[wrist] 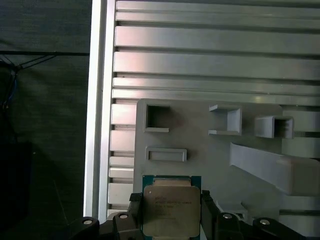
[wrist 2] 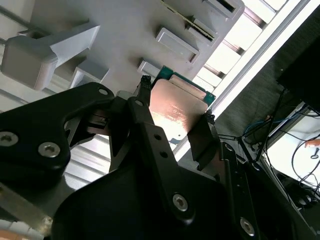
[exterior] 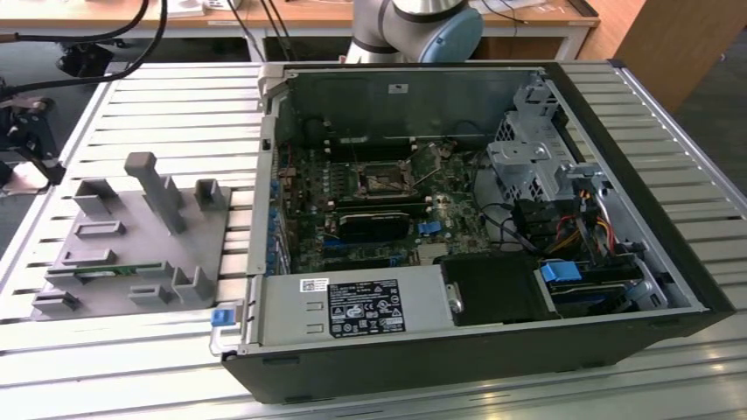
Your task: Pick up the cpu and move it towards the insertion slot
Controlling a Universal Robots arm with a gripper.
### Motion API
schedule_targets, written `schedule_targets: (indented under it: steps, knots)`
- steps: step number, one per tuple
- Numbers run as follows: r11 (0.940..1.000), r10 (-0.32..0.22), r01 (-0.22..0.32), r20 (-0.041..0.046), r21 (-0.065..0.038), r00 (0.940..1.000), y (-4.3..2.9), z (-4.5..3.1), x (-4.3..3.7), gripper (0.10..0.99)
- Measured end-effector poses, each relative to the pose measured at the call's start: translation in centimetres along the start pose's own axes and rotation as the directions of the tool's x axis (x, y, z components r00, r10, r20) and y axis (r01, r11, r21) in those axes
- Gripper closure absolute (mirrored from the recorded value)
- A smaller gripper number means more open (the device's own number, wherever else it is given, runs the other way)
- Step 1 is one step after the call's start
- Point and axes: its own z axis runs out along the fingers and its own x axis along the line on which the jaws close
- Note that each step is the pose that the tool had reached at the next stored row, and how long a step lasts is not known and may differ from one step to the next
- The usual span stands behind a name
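Tool: the tool (wrist 2: pixel 177 102) is being shown in both wrist views, narrowed until its two black fingers (wrist: pixel 134 212) are pressing on opposite edges of the chip; nothing else is being gripped.
Cpu: the cpu (wrist: pixel 167 210) is being held flat between those fingers, silver lid turned to the first wrist view, green rim showing along its far edge.
Place of the cpu: it is being held up by the exterior view's back-left corner of the grey fixture block (wrist: pixel 200 145), beside the rim of the slatted aluminium worktop (wrist: pixel 215 65); whether it is fully clear of the fixture cannot be told.
Insertion slot: the insertion slot (exterior: pixel 382 181) is being seen in the exterior view as a silvery frame with a dark centre, lying face-up on the motherboard (exterior: pixel 350 232) inside the open computer case (exterior: pixel 467 350).
Deciding relation: the fixture is lying on the exterior view's left and the case on its right, close beside each other, so the slot is judged to lie sideways from the held chip, across the case wall.
Axis: the chip is square, so no long axis is being offered; only its flat attitude and the corner alignment are judged to matter.
Stage: the grasp is judged as made, the crossing as not yet made.
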Motion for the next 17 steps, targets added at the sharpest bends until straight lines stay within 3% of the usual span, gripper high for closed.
schedule_targets:
  steps: [17]
  knots:
    - [1.0,0.0,0.0,-0.0001,0.0,1.0,0.07,-2.52,0.0,0.541]
